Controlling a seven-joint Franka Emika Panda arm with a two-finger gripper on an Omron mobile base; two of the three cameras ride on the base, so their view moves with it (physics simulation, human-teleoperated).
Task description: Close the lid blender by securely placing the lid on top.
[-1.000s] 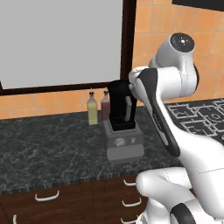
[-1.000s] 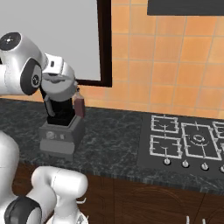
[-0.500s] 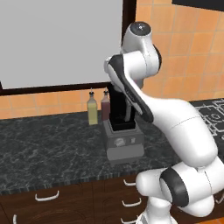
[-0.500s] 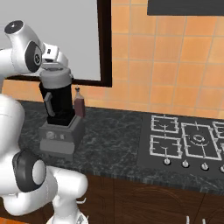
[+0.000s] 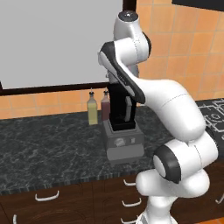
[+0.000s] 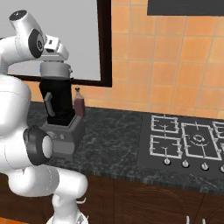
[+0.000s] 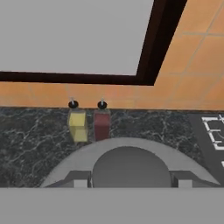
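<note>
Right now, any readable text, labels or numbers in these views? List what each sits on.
No readable text anywhere.
Blender base: a round dial and small marks on the front panel, too small and blurred to read.
Yellow bottle and reddish bottle: no labels visible.
Stove knobs: unmarked.

The arm rises tall, folds at its top joint and reaches down toward twelve o'clock. The gripper (image 7: 130,181) points straight down, its fingers (image 7: 80,180) clamped on the lid (image 6: 54,70).

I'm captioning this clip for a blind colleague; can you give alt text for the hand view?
A round light-grey lid with a raised centre knob sits just below the camera. Beyond it, a yellow bottle and a reddish bottle stand on the dark marbled counter below orange wall tiles.
</note>
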